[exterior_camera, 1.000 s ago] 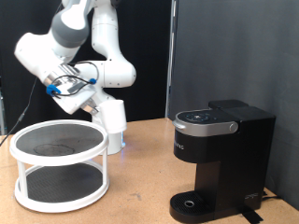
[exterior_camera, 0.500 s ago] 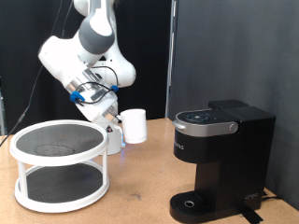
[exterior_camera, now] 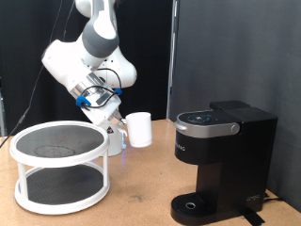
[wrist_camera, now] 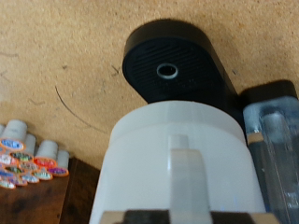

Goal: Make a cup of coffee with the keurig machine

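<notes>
The white cup [exterior_camera: 139,129] hangs in the air, held by my gripper [exterior_camera: 123,128], which is shut on its handle. It is to the exterior view's left of the black keurig machine [exterior_camera: 223,162], about level with the machine's lid [exterior_camera: 207,121] and apart from it. In the wrist view the cup [wrist_camera: 177,154] fills the foreground with its handle [wrist_camera: 184,173] facing the camera. Beyond it I see the machine's round drip base [wrist_camera: 173,63] and the clear water tank [wrist_camera: 272,140]. The fingers barely show in the wrist view.
A white two-tier round rack [exterior_camera: 58,166] stands on the wooden table [exterior_camera: 141,202] at the exterior view's left. Several coffee pods [wrist_camera: 28,159] with coloured lids sit in a cluster at the table's edge in the wrist view. A black curtain is behind.
My arm has swung from above the rack towards the machine, carrying the cup to the exterior view's right and a little lower. The machine and rack have not moved.
</notes>
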{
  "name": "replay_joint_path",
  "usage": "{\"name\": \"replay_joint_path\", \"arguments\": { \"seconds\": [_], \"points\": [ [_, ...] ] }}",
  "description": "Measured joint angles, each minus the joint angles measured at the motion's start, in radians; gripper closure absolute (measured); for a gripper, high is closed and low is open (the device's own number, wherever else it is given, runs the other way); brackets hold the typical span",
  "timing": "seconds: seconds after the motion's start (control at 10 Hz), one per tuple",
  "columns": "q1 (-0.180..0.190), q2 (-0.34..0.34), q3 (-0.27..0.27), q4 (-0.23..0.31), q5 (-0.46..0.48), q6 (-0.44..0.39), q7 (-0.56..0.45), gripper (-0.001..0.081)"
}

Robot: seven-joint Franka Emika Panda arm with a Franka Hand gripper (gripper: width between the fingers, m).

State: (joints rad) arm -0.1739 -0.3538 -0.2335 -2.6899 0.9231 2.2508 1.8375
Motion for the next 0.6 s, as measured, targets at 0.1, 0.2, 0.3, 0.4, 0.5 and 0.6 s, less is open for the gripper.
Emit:
{"name": "replay_joint_path", "arguments": {
  "seconds": [0.1, 0.2, 0.3, 0.4, 0.5, 0.6],
  "points": [
    [0.001, 0.02, 0.019, -0.003, 0.001, 0.033, 0.004, 0.0802],
    [0.005, 0.044, 0.034, -0.003, 0.009, 0.062, 0.004, 0.0802],
    [0.011, 0.07, 0.046, -0.003, 0.024, 0.092, 0.0, 0.0802],
    [0.019, 0.097, 0.056, -0.002, 0.044, 0.121, -0.009, 0.0802],
    [0.025, 0.123, 0.065, 0.0, 0.066, 0.143, -0.024, 0.0802],
    [0.032, 0.149, 0.071, 0.003, 0.087, 0.163, -0.04, 0.0802]
  ]
}}
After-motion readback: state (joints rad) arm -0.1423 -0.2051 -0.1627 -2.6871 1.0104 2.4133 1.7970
